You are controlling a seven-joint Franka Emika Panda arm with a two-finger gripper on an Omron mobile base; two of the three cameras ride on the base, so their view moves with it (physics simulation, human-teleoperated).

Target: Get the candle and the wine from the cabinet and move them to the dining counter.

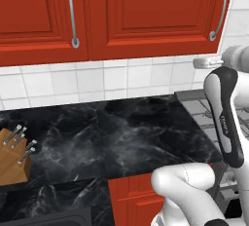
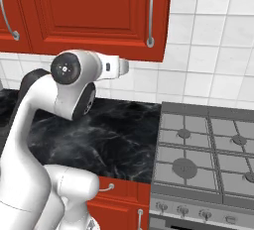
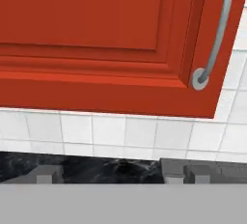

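The red wall cabinet (image 1: 146,15) (image 2: 89,11) (image 3: 96,25) hangs above the worktop with its raised-panel doors shut. A long curved silver handle (image 1: 218,13) (image 2: 151,16) (image 3: 217,39) runs down the right door's edge. The candle and the wine are hidden from view, and the dining counter is out of view. In the hand view my gripper (image 3: 123,175) is open: its two dark fingertips (image 3: 48,174) stand far apart with nothing between them, a little way from the cabinet and aimed at the right door's lower corner and the tiles beneath it.
A black marble worktop (image 1: 121,132) (image 2: 114,135) with a white-tile backsplash (image 1: 97,81) lies below the cabinet. A wooden knife block (image 1: 12,157) stands at its left end. A grey gas stove (image 2: 208,149) (image 1: 199,108) adjoins it on the right.
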